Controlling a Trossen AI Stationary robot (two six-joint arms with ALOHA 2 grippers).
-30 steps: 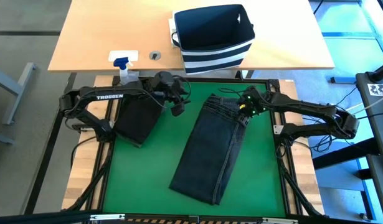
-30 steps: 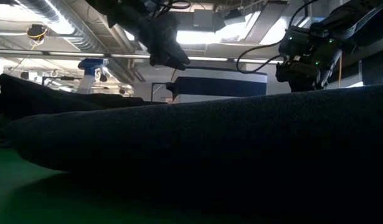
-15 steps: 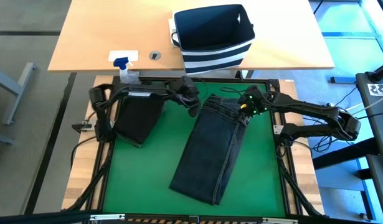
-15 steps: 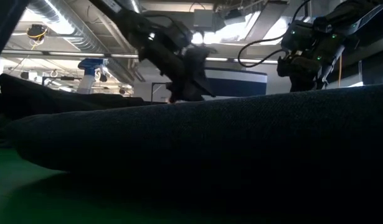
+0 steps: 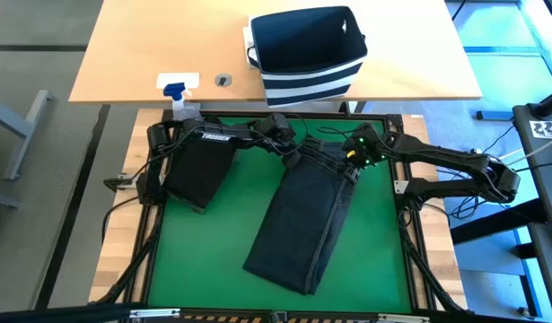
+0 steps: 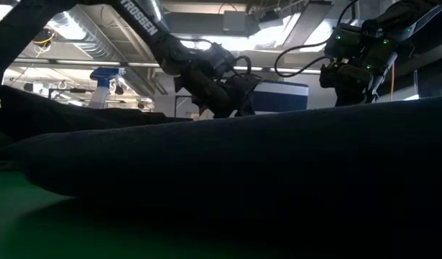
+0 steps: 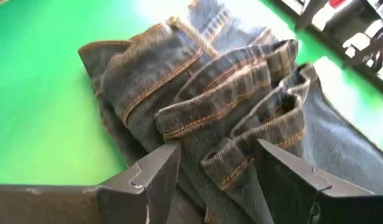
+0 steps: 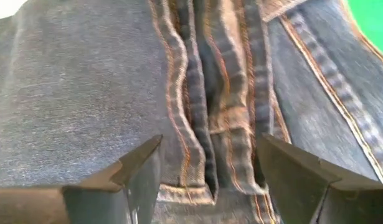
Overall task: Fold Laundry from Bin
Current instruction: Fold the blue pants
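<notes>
A pair of dark blue jeans (image 5: 302, 215), folded lengthwise, lies slantwise on the green mat (image 5: 231, 233), with its waistband (image 5: 328, 148) at the far end. My left gripper (image 5: 292, 157) is open and low at the waistband's left corner, its fingers on either side of a bunched waistband fold (image 7: 241, 93). My right gripper (image 5: 352, 160) is open over the waistband's right corner, straddling the stacked band edges (image 8: 207, 93). A folded black garment (image 5: 197, 170) lies flat at the mat's left edge. The navy striped bin (image 5: 307, 76) stands on the wooden table beyond the mat. My left gripper (image 7: 216, 180) comes slanting down from the table's left, with its open fingers on either side of the waistband fold (image 7: 222, 149). I cannot tell whether they touch the denim. My right gripper (image 8: 207, 180) slants down over the band edges (image 8: 210, 143); whether it touches them I cannot tell either.
A spray bottle (image 5: 179, 97) stands at the wooden table's near edge, just beyond the mat's far left corner. A black frame (image 5: 406, 224) borders the mat. Bare green mat lies between the black garment and the jeans.
My left gripper has swung from above the bare mat between the black garment and the jeans toward the table's right and come down to the jeans' waistband, rolling as it went and staying open. The jeans and the black garment have not moved.
</notes>
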